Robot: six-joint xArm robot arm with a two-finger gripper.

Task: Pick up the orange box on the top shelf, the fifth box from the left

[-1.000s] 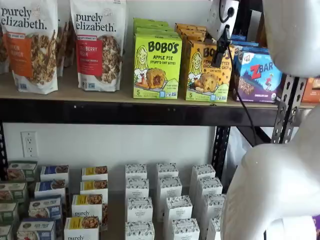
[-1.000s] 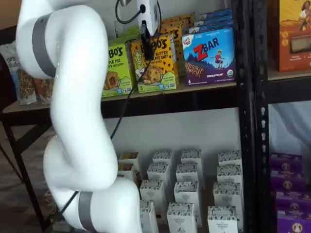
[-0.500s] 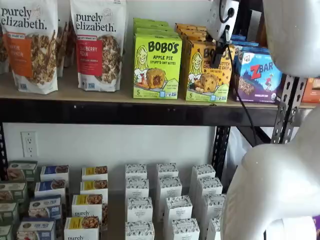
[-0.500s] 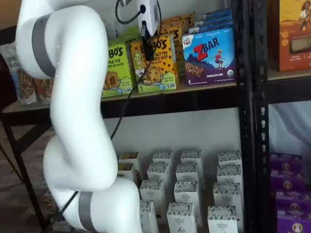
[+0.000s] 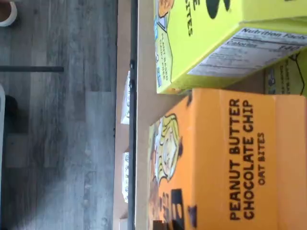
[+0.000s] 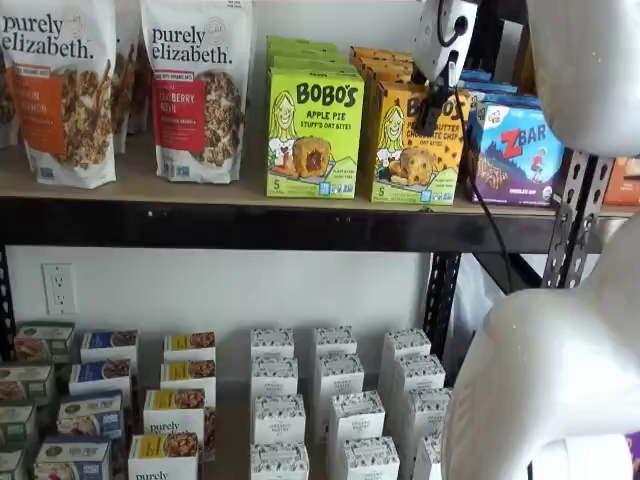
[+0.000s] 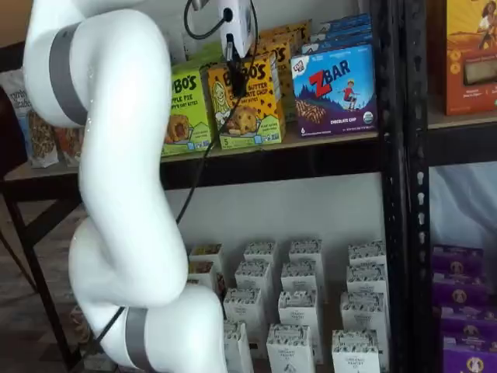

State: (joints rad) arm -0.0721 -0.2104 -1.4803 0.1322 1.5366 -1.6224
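Note:
The orange box (image 6: 410,150) stands upright on the top shelf (image 6: 200,222), between a lime-green Bobo's box (image 6: 314,130) and a blue ZBar box (image 6: 520,150). It shows in both shelf views (image 7: 250,105). My gripper (image 6: 428,118) hangs in front of the orange box's upper part, its white body above; it also shows in a shelf view (image 7: 238,76). The black fingers show side-on with no plain gap, so I cannot tell their state. The wrist view shows the orange box (image 5: 230,163) close up, beside the lime-green box (image 5: 211,43).
Granola bags (image 6: 195,90) stand on the shelf's left part. More boxes are stacked behind the front row. Small white cartons (image 6: 330,400) fill the lower shelf. A black perforated upright (image 7: 396,194) stands right of the ZBar box (image 7: 334,89). My white arm (image 7: 116,194) fills the foreground.
My gripper has stayed in place in front of the orange box. The boxes have not moved.

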